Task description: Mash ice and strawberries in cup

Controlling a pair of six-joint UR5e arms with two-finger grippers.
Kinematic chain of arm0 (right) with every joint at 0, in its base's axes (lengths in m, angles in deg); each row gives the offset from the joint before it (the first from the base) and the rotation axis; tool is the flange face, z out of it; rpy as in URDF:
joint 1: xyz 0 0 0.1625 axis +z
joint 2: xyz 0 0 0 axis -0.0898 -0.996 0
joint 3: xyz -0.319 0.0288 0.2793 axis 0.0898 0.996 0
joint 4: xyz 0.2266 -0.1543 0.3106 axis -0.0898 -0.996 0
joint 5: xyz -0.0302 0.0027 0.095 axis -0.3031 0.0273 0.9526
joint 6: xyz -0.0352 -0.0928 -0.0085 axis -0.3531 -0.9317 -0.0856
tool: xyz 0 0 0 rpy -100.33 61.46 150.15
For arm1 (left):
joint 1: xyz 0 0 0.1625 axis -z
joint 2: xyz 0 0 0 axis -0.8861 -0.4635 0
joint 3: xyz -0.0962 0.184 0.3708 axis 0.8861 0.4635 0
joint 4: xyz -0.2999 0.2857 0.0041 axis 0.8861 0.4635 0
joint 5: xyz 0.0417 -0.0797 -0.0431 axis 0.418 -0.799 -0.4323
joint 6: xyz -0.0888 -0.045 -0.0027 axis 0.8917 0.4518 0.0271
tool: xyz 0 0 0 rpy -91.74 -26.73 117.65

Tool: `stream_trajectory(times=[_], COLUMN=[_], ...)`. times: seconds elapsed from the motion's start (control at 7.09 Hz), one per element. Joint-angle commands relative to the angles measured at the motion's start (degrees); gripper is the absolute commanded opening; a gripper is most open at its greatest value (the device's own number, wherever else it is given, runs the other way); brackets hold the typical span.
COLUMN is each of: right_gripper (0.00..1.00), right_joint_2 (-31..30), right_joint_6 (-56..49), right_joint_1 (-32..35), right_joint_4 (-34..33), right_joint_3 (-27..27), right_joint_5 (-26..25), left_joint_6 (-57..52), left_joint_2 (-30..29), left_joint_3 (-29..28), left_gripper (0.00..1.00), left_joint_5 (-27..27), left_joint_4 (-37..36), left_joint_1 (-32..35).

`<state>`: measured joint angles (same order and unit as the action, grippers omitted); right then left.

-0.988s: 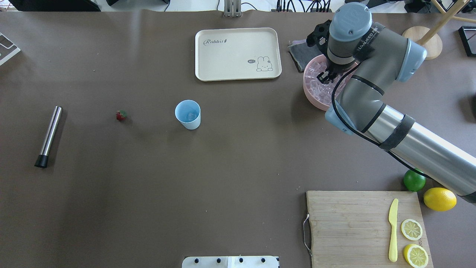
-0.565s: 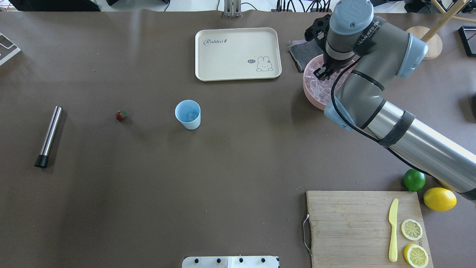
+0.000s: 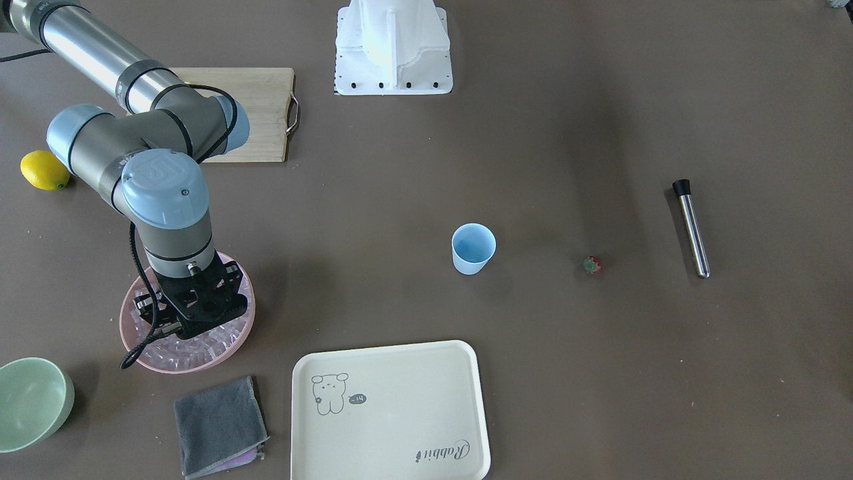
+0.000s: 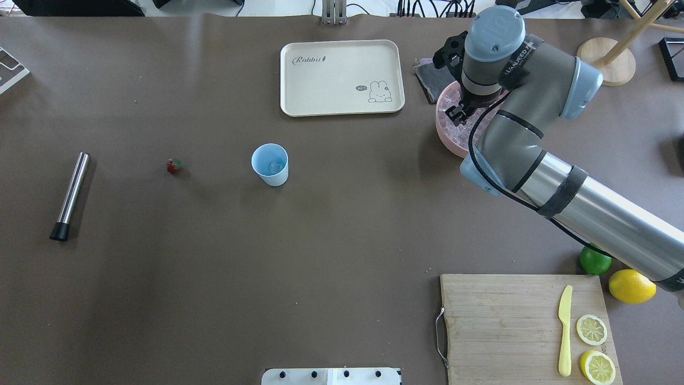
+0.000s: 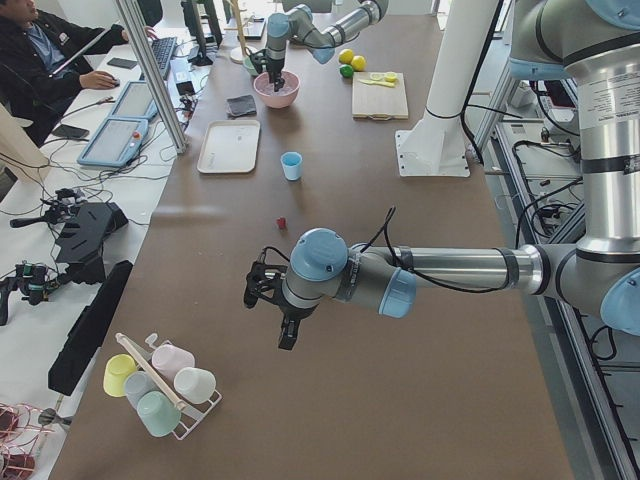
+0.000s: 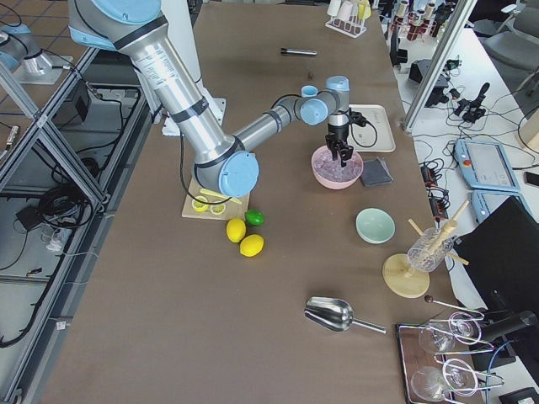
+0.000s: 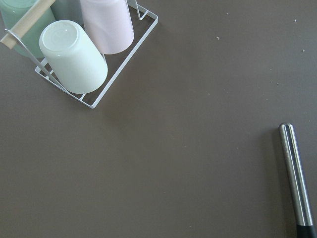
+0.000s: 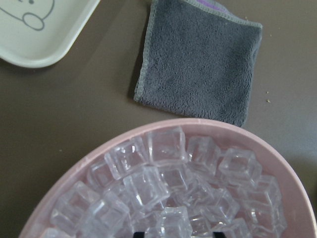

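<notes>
Checked on table [image 4: 320, 224]: light blue tapered cup [image 4: 270, 164], upright, mouth up, clear cube visible inside. Tiny red strawberry [image 4: 174, 166], green cap, loose on table, apart from cup on robot's left. Ice [image 8: 163, 193]: clear glassy cubes (faint pink cast), heaped in pink bowl [image 8: 208, 121], well apart from cup.

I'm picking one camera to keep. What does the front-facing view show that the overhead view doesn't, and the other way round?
Only front-facing: the pale green bowl. Only overhead: the lime, yellow knife and lemon slices. Both: the cup, strawberry, tray and right gripper at the pink bowl of ice.
</notes>
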<state>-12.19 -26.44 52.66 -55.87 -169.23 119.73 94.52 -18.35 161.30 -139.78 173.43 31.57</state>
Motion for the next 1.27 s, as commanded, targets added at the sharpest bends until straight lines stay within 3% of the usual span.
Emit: stream_trajectory(times=[0.0, 0.28, 0.42, 0.56, 0.71, 1.13], right_gripper=[0.64, 0.63, 0.51, 0.32, 0.26, 0.21], right_joint_2=[-0.16, -0.16, 0.01, 0.10, 0.02, -0.25], right_joint_6=[0.01, 0.01, 0.10, 0.18, 0.18, 0.45], right_joint_1=[-0.23, -0.23, -0.23, -0.14, -0.05, 0.74], right_joint_4=[1.64, 5.94, 5.96, 5.87, 5.78, 4.30], right_joint_3=[1.11, 3.75, 3.67, 3.58, 3.49, 1.48], right_joint_5=[-0.47, -0.47, -0.47, -0.47, -0.38, 0.14], left_joint_6=[-0.01, -0.01, -0.01, -0.01, -0.18, -0.18], left_joint_2=[0.00, 0.00, 0.00, 0.00, 0.00, 0.18], left_joint_3=[0.02, 0.11, 0.11, 0.11, -0.07, -0.07], left_gripper=[0.98, 0.98, 0.98, 0.98, 0.98, 0.98], left_joint_5=[-0.02, -0.02, 0.07, -0.02, -0.02, -0.02], left_joint_4=[0.01, 0.01, 0.01, 0.01, 0.45, 0.89], left_joint_1=[0.00, 0.00, 0.00, 0.00, 0.00, 0.00])
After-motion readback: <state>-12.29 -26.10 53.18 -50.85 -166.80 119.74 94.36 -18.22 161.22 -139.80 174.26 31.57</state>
